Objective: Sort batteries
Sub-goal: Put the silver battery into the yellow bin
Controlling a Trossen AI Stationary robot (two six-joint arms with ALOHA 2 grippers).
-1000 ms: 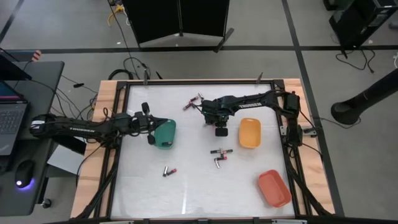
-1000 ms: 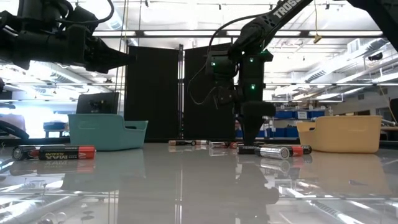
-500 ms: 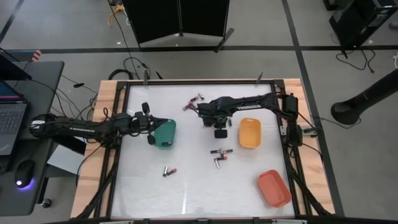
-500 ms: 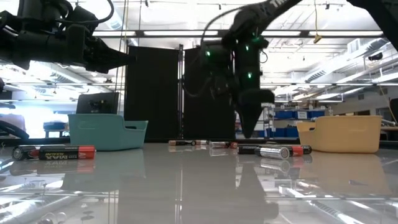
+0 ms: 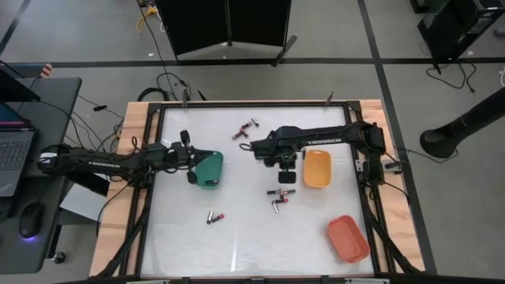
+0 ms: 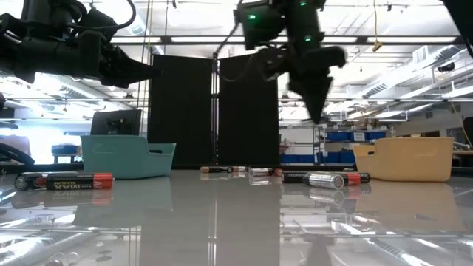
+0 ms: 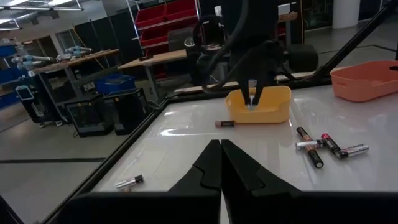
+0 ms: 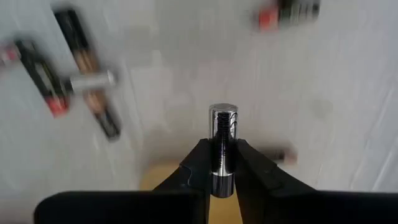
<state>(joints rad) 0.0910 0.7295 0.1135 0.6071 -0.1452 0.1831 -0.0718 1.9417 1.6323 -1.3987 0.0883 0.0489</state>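
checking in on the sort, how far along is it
Early to middle, going by the table. Done: hard to say, since the green tray's contents aren't clearly visible; the other trays look empty. In hand: the right gripper is shut on a silvery battery, raised beside the yellow tray. Left: loose batteries mid-table, a pair nearer the front and a few at the back. The left gripper waits shut by the green tray.

teal tray (image 5: 209, 170) | yellow tray (image 5: 316, 169) | orange-red tray (image 5: 348, 238) | silvery battery (image 8: 222, 140) between black fingers (image 8: 194, 169)
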